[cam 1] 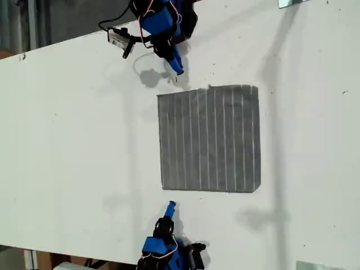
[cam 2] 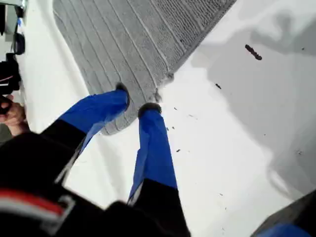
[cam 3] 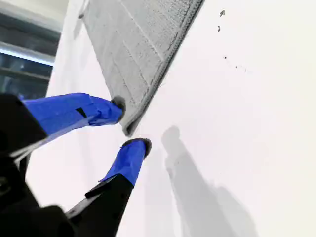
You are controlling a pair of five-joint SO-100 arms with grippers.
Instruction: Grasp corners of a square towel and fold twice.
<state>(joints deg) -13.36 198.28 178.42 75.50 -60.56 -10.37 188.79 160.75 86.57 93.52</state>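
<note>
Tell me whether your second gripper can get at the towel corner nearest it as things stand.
Probably yes. My second gripper is open, and the nearest corner of the towel lies flat on the table right at its fingertips. Nothing sits between them.

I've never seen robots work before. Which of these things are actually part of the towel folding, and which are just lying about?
Part of the job:
- towel, lying flat
- its corners
- my first end effector, open at a corner
- my second end effector, open at a corner

Just there:
- table, only the work surface
- dark speck on the table
- person's hand at the edge of the first wrist view
</note>
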